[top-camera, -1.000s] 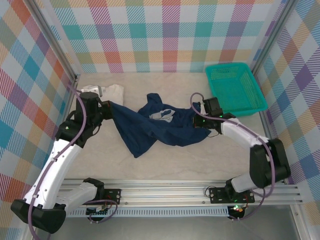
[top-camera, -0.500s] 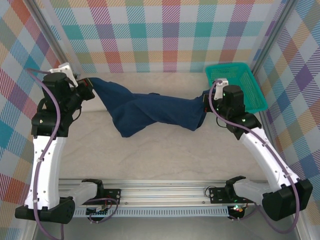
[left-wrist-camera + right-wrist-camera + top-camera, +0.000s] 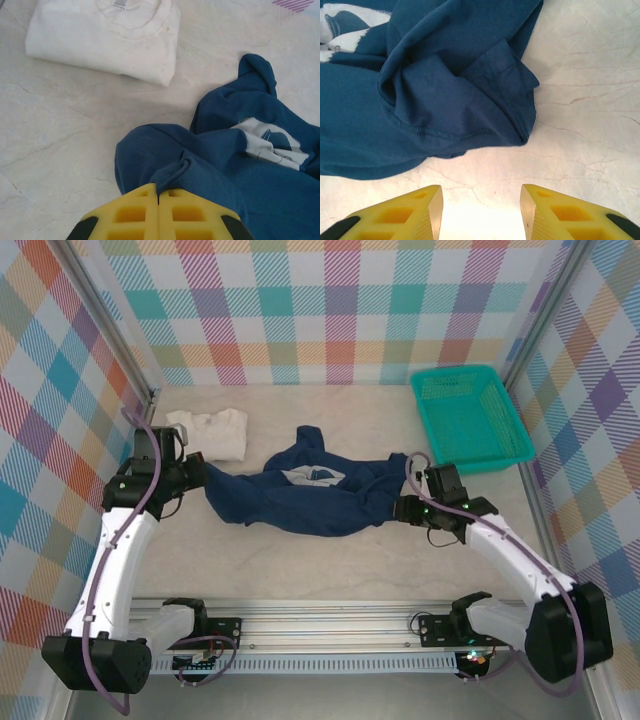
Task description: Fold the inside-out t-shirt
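The dark navy inside-out t-shirt (image 3: pixel 300 498) lies crumpled across the middle of the table, a pale printed patch (image 3: pixel 305 476) showing near its top. My left gripper (image 3: pixel 200 476) is shut on a fold at the shirt's left end (image 3: pixel 187 167), its yellow fingers (image 3: pixel 135 212) pressed together around the cloth. My right gripper (image 3: pixel 398 508) stands open just off the shirt's right end (image 3: pixel 515 100), with bare table between its fingers (image 3: pixel 417 212) and nothing held.
A folded white shirt (image 3: pixel 210 432) lies at the back left, close behind the left gripper. A teal basket (image 3: pixel 468 418) stands at the back right. Bare marble table (image 3: pixel 330 570) runs along the front, ahead of the rail.
Both arms lifted and stretched the shirt in the air, then lowered it back onto the table. The right gripper has let go of the shirt's right end and opened; the left still holds.
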{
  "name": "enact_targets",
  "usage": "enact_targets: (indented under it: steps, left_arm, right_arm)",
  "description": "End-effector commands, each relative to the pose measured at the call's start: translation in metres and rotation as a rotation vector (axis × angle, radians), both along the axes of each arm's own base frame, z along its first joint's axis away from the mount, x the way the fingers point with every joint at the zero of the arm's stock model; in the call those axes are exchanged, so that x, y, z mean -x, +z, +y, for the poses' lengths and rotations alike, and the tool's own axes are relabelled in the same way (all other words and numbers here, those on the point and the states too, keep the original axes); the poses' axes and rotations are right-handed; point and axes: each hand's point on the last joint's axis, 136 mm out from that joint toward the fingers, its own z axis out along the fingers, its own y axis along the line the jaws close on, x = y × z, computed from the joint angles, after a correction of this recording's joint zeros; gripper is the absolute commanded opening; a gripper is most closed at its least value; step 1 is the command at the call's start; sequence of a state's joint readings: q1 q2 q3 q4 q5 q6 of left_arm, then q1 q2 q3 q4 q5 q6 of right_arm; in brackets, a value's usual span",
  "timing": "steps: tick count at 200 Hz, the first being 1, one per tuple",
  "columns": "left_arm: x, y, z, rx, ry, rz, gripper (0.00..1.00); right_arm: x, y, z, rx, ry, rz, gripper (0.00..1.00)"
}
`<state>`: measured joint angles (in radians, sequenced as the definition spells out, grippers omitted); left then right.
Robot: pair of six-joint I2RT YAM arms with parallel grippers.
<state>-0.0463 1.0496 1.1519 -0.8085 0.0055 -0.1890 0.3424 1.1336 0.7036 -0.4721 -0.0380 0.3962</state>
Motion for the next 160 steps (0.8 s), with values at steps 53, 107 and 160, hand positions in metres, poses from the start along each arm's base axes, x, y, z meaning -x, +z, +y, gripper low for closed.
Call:
enact_targets:
  steps: [53, 107, 160]
  left_arm:
    - [-0.007, 0.019, 0.007, -0.001, 0.014, -0.088, 0.0]
    - [-0.006, 0.023, 0.014, -0.008, 0.04, -0.104, 0.0]
    - [0.001, 0.04, 0.038, -0.034, 0.139, -0.15, 0.0]
  right_arm:
    - [-0.023, -0.032, -0.002, 0.04, 0.003, 0.079, 0.52]
    - [-0.047, -0.028, 0.017, -0.074, 0.051, 0.034, 0.11]
    - [-0.053, 0.004, -0.015, -0.082, -0.047, -0.028, 0.0]
